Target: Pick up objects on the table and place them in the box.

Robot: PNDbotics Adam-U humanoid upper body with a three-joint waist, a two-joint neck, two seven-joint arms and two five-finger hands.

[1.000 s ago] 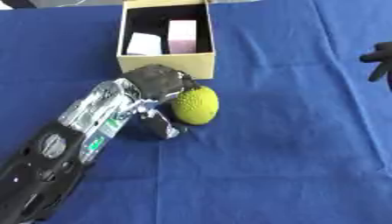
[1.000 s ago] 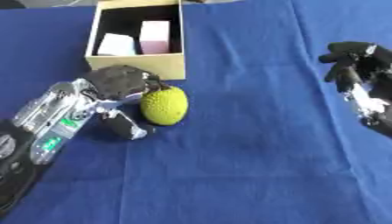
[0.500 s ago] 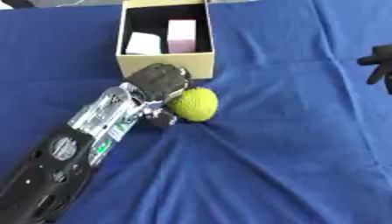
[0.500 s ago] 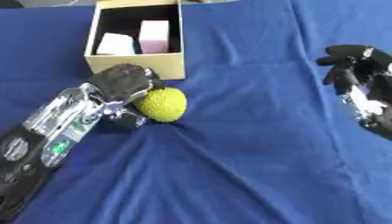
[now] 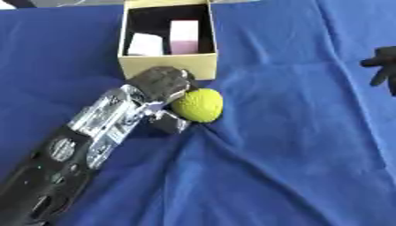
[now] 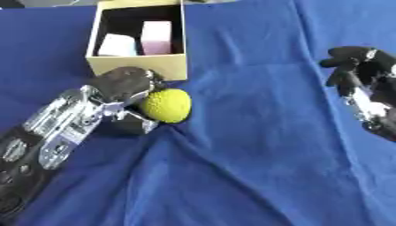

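A yellow-green textured ball (image 5: 199, 105) lies on the blue cloth just in front of the open cardboard box (image 5: 166, 62). My left hand (image 5: 158, 84) reaches in from the lower left. Its fingers curl over the ball's left side and its thumb (image 5: 168, 123) sits below, pinching the ball. Inside the box stand a white block (image 5: 145, 44) and a pink block (image 5: 184, 36). My right hand (image 6: 363, 84) hangs at the right edge, away from the ball, fingers relaxed and holding nothing.
The blue cloth (image 5: 286, 167) covers the whole table and is wrinkled beside my left arm. The box stands at the back, left of centre. A wide stretch of cloth separates the ball from my right hand.
My left forearm has shifted a little, and the hand has closed in tighter on the ball. The ball has barely moved. My right hand keeps its place.
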